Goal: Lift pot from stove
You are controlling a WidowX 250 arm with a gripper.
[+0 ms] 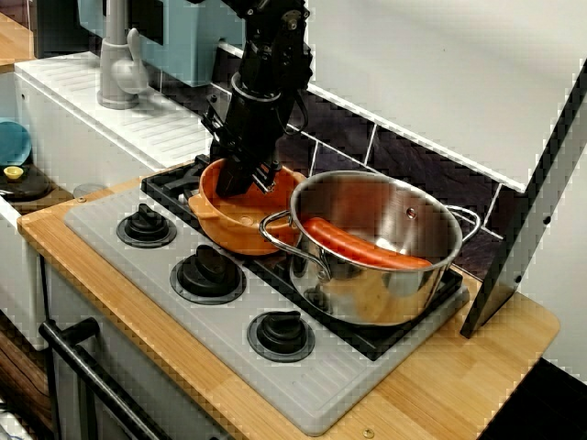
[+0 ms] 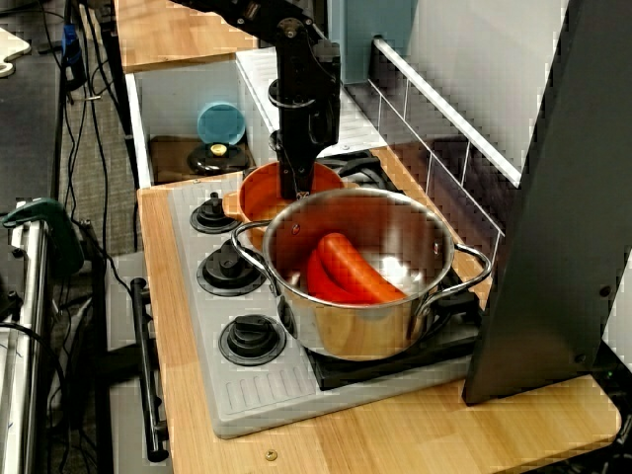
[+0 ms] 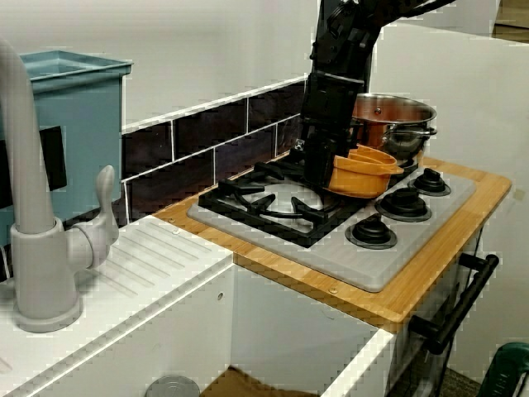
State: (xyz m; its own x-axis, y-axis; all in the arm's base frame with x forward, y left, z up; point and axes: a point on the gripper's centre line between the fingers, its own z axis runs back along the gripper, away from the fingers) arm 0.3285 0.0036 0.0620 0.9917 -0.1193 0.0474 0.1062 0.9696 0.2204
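Front view of the counter shows our black gripper point(image 1: 246, 176) reaching down into the small round orange plastic pot point(image 1: 240, 218), its fingers straddling the rear rim. We read the fingers as pinched on that rim, one inside and one outside, though the contact itself is partly hidden by the arm.

The orange pot sits at the middle of the grey toy stove with black burner grates and three round black knobs point(image 1: 174, 266). From the view by the sink, the pot point(image 3: 360, 172) looks tilted, its knob-side edge lower than the gripped side, and it seems to be clear of the grate point(image 3: 273, 201) or only just brushing it; we cannot tell which.

Just beside it, on the neighbouring burner, stands the large shiny steel pot with wire handles point(image 1: 381, 246), holding a long red sausage-shaped toy point(image 1: 362, 244). In the view along the counter, the steel pot point(image 2: 360, 272) has one wire handle lying right against the orange pot's wall point(image 2: 265, 194).

Our worries from here:
- A grip on one thin rim edge lets the pot swing or slip out as we raise it.
- The tilted pot could catch the steel pot's wire handle and drag it.
- A stubby side handle might snag a grate bar if we lift at an angle instead of straight up.
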